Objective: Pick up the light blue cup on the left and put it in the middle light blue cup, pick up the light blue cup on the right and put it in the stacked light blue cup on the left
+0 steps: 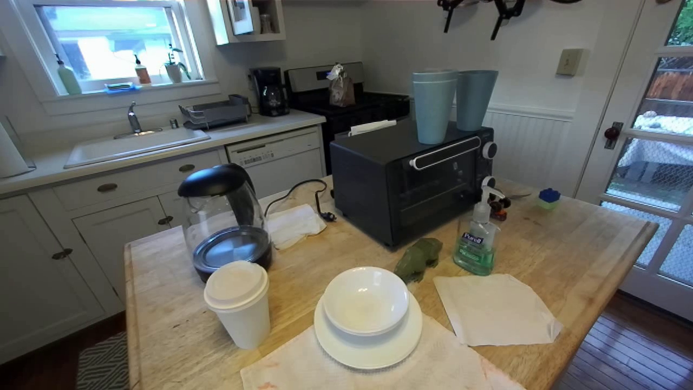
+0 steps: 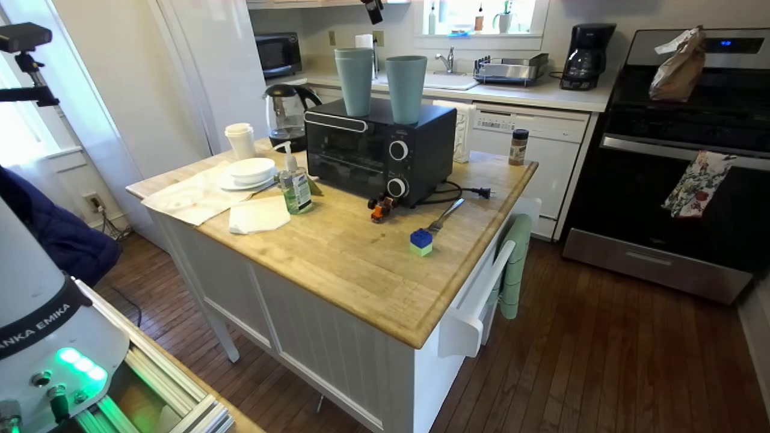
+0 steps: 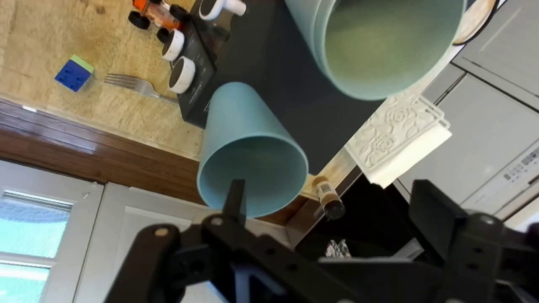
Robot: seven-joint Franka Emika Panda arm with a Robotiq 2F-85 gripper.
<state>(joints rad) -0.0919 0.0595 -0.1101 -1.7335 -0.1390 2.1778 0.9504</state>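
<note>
The lone blue cup (image 2: pixel 406 90) is yet to be stacked!

Jaws spread wide, the tool (image 1: pixel 470 34) is held above the toaster oven (image 2: pixel 380 150), where that cup is seen upright, near but apart from the cup stack (image 2: pixel 355 84), apparently a nested pair.

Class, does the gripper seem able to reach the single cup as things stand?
Probably yes, once lined up: the gripper is open and higher than the single cup, which stands apart from the stacked cups, and nothing shows in the way.
</note>
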